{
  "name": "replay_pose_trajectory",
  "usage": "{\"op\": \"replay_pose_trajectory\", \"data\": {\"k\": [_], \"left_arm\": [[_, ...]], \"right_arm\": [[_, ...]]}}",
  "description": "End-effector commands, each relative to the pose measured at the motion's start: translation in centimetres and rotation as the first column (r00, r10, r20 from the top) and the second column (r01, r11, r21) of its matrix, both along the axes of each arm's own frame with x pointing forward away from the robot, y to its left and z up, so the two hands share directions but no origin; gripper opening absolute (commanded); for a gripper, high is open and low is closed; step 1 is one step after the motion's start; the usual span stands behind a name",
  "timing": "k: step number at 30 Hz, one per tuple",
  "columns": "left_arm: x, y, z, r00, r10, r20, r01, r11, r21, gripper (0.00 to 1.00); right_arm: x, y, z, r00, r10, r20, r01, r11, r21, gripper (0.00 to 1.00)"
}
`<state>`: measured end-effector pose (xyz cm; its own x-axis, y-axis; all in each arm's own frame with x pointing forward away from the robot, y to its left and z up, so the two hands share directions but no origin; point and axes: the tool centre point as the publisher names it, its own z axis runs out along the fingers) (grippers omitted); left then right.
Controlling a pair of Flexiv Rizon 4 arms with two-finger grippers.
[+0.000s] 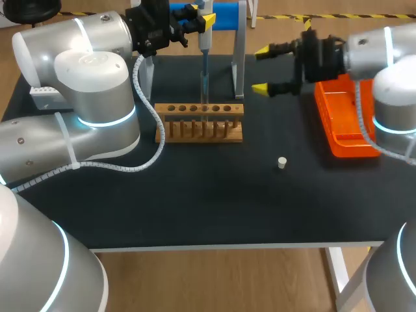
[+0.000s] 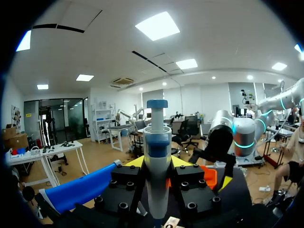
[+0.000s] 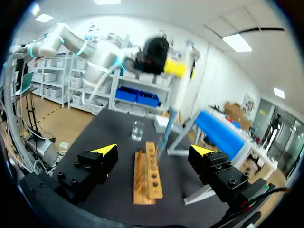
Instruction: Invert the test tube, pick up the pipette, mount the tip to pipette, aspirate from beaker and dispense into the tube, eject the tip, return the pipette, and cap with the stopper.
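Note:
My left gripper (image 1: 201,21) is at the back of the table, shut on the white and blue pipette (image 1: 204,45), which hangs upright. In the left wrist view the pipette (image 2: 157,180) stands between the two yellow fingertips (image 2: 135,162). Its thin tip reaches down into a clear tube in a hole of the wooden rack (image 1: 199,123). My right gripper (image 1: 262,69) hovers open and empty to the rack's right, also seen in its own view (image 3: 154,151) facing the rack (image 3: 148,180). The small white stopper (image 1: 282,162) lies on the mat. The glass beaker (image 3: 137,130) stands beyond the rack.
An orange tray (image 1: 343,120) lies under my right arm at the right. The white pipette stand (image 1: 239,52) with a blue roll (image 1: 224,14) stands behind the rack. A white box (image 1: 43,96) sits at the far left.

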<state>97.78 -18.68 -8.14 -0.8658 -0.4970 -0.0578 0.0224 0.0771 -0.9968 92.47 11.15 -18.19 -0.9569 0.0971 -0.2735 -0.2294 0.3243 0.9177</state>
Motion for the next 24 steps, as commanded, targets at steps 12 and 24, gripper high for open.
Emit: {"op": "replay_pose_trajectory", "data": {"k": [12, 24], "left_arm": [[0.0, -0.2, -0.2, 1.000, 0.003, 0.005, -0.003, 1.000, -0.007, 0.00], [0.0, -0.2, -0.2, 1.000, 0.003, 0.005, -0.003, 1.000, -0.007, 0.00]], "right_arm": [[1.0, -1.4, 10.3, 0.986, 0.165, 0.007, -0.165, 0.978, 0.124, 1.00], [3.6, 1.2, 13.6, 0.969, 0.172, -0.176, -0.129, 0.964, 0.232, 1.00]]}}
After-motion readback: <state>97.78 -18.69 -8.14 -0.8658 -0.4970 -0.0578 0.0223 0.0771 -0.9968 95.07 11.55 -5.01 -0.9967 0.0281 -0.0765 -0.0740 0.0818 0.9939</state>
